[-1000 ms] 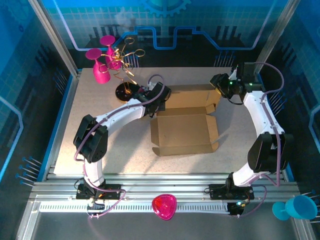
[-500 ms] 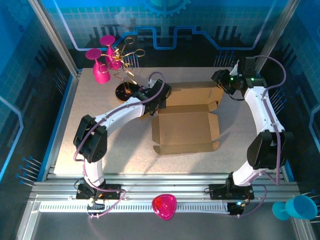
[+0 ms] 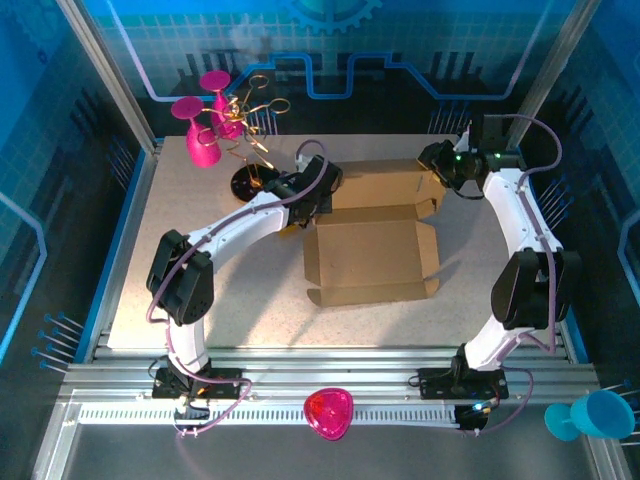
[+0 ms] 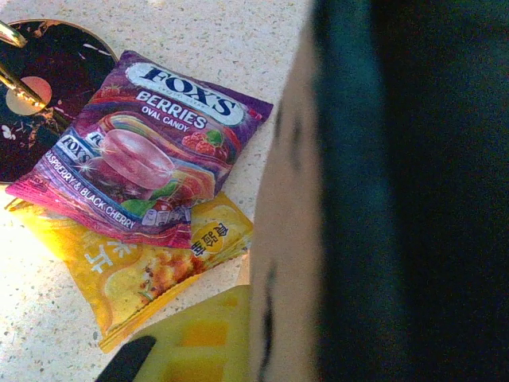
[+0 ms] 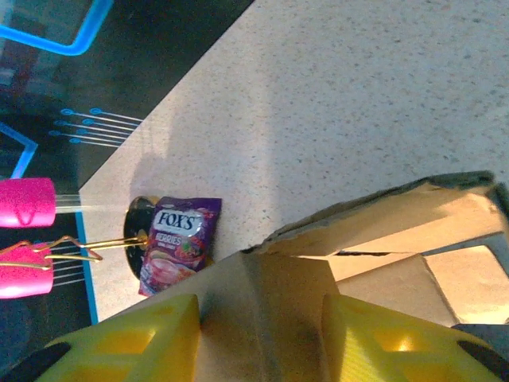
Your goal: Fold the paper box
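Note:
The brown cardboard paper box lies open mid-table, with its back panel tilted up. My left gripper is at the box's back left corner. In the left wrist view one yellow finger presses against a cardboard wall, and the other finger is hidden behind it, so the gripper is shut on that wall. My right gripper is at the back right corner. Its two yellow fingers stand apart on either side of a creased cardboard flap, so it is open.
A purple candy packet lies on a yellow snack packet just left of the box, beside the black base of a gold stand holding pink cups. A pink bowl and a blue cup sit off the table at the front.
My right gripper has shifted slightly left onto the box's back right corner and its fingers have narrowed. The left arm has barely moved.

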